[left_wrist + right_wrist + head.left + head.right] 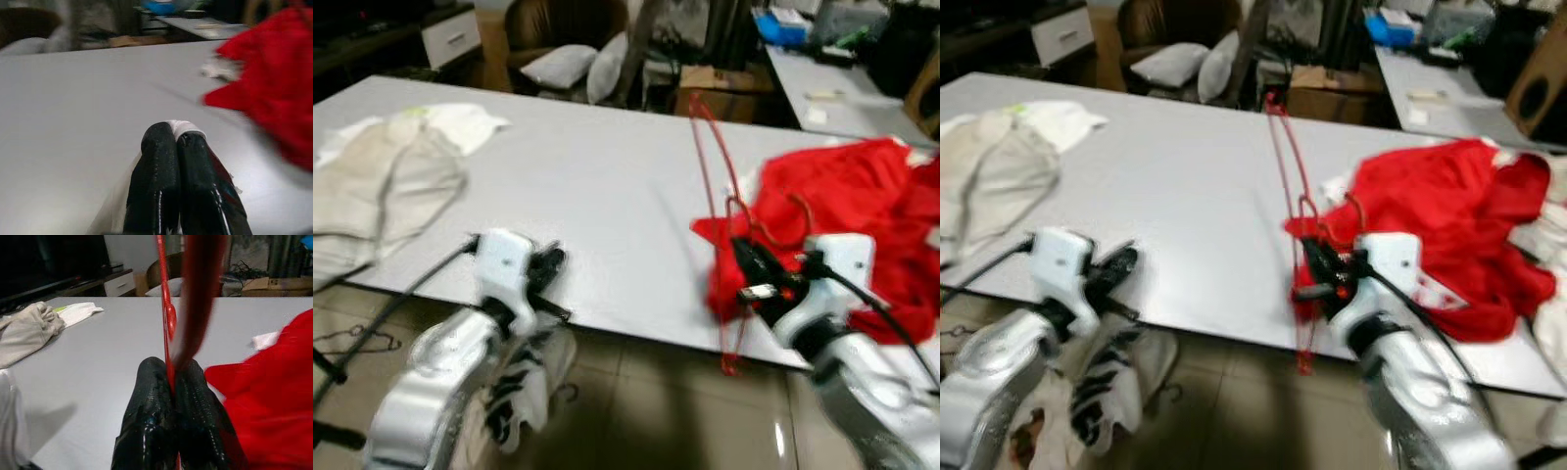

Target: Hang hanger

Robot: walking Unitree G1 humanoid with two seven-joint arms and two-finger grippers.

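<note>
A thin red wire hanger (710, 157) stands tilted over the front edge of the grey table (587, 186); its lower end dips below the edge. My right gripper (744, 253) is shut on its wire beside a heap of red cloth (842, 196); in the right wrist view the hanger (165, 298) rises from between the closed fingers (151, 396). At the table's front edge my left gripper (551, 260) is shut, with a strip of white cloth (183, 128) pinched at its tips. A white cloth with black stripes (524, 382) hangs under that arm.
A beige garment (382, 186) and a white cloth (460, 122) lie at the table's left. Behind the table stands a brown chair with pillows (568, 64); a cluttered second table (842, 98) is at the back right. A dark wire hanger (357, 341) lies on the tiled floor.
</note>
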